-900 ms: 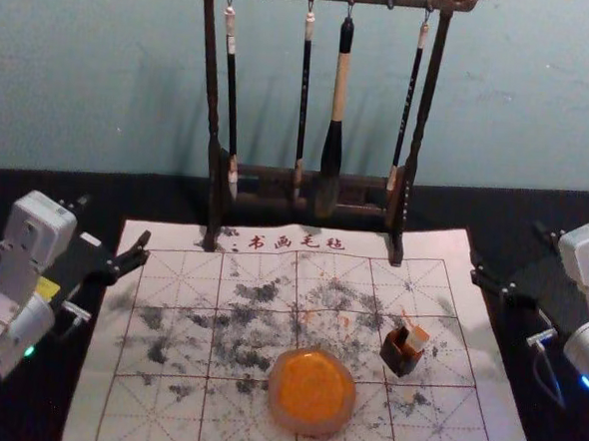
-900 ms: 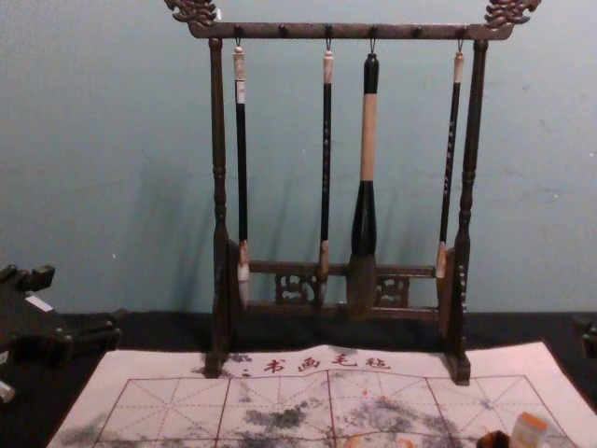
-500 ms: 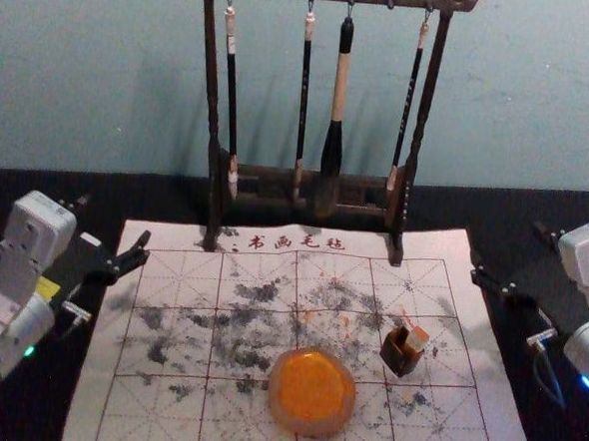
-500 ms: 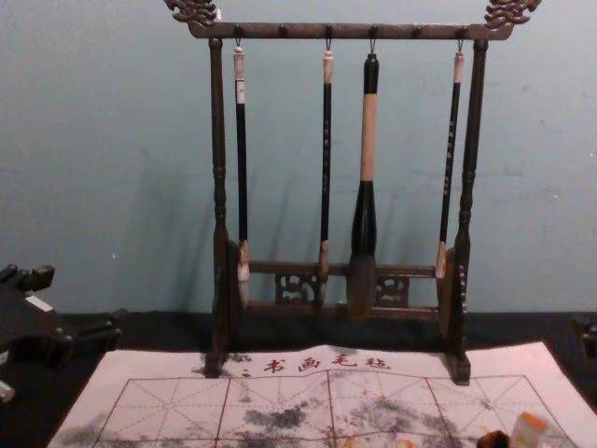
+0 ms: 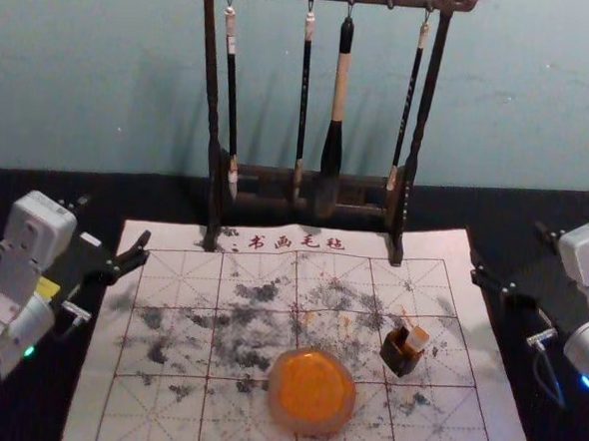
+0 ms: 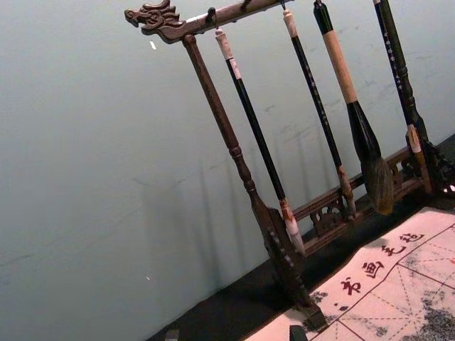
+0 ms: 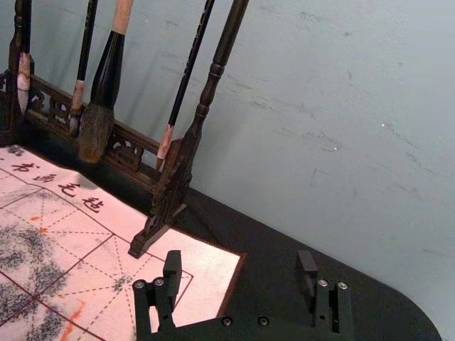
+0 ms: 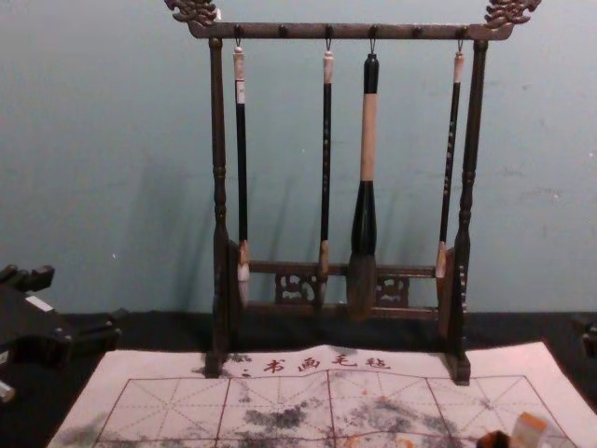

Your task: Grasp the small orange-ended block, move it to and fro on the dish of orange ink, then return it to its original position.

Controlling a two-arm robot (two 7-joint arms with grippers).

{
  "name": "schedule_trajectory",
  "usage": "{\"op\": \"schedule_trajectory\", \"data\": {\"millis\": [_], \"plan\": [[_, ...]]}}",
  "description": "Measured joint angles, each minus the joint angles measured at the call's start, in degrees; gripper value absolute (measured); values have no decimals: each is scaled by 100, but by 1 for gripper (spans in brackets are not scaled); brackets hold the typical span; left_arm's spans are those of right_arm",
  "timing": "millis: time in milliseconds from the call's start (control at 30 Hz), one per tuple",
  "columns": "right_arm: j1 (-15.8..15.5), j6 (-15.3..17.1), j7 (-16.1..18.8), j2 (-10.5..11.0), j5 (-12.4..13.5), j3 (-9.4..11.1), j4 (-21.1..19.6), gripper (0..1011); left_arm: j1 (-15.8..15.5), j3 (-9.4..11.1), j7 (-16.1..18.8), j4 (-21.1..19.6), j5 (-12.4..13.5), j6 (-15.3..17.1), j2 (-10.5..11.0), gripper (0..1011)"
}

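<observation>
Cloth [image 5: 164,397], gridded and ink-blotched, had open room along both side edges. The brush rack [image 5: 302,173] stood at the cloth's far edge. The left gripper [image 5: 112,221] was by the cloth's far left corner, the right gripper [image 5: 508,252] by its far right; both gaped, holding nothing. Head view took in the orange dish [image 5: 312,387], on the cloth's nearer middle; chest view gave the block [image 8: 529,431] side-on: pale, orange end up, slanting beside the dark holder [image 5: 398,355] on the cloth's right half.
</observation>
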Motion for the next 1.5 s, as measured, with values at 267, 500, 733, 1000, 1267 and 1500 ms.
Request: {"op": "schedule_trajectory", "data": {"millis": [267,500,733,1000,1267,1500], "plan": [[0,0,0,0,0,0,0,1002,0,0,0,0,0,0,0,1001],[0,0,0,0,0,0,0,1000,0,0,0,0,0,0,0,1001],[0,0,0,0,0,0,0,1002,0,0,0,0,0,0,0,1001],[0,0,0,0,0,0,0,1000,0,0,0,0,0,0,0,1001],[0,1,0,0,0,0,0,1000,0,0,0,0,0,0,0,1001],[0,0,0,0,0,0,0,1000,0,0,0,0,0,0,0,1001]]}}
